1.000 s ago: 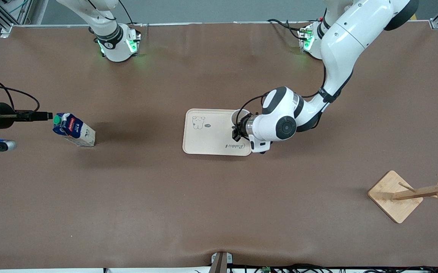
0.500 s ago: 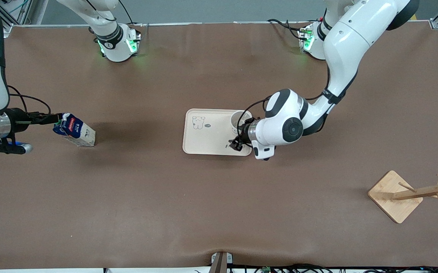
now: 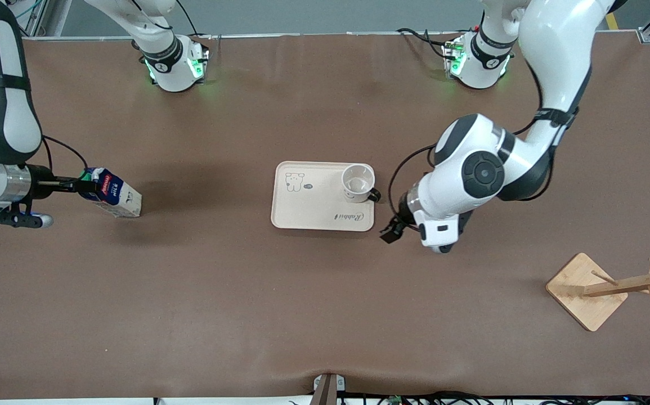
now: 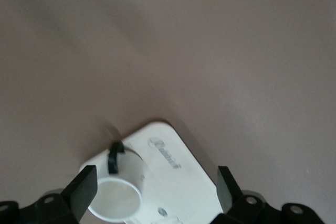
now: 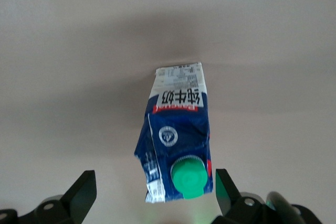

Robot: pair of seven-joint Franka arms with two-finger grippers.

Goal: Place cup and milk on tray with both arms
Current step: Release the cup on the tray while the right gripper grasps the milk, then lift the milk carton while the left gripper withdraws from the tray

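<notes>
Front view: the brown table (image 3: 325, 315) has wide bare stretches nearer the camera and between the tray (image 3: 308, 214) and the milk (image 3: 112, 194). The tray sits near the middle of the table. A wooden rack (image 3: 589, 289) stands toward the left arm's end, nearer the camera than the tray and well apart from it.

The table covering is plain brown with a few faint creases; both arm bases glow green along the upper edge, with grey floor above them.

The cup (image 3: 357, 183) stands upright on the tray, at the corner toward the left arm's end, its black handle reaching just over the tray's edge. Its inside looks empty. The left gripper (image 3: 392, 230) hangs over bare table just beside the tray's corner, released, jaws spread wide and holding nothing; in the left wrist view the cup (image 4: 116, 198) and tray (image 4: 173, 177) show between its fingers (image 4: 84, 187).

The milk stands on the table toward the right arm's end, well apart from the tray. The right gripper (image 3: 80, 183) is at the carton's green cap, jaws spread on either side of the top without clamping it, as the right wrist view shows the milk (image 5: 178, 145) between wide fingers (image 5: 81, 192).
</notes>
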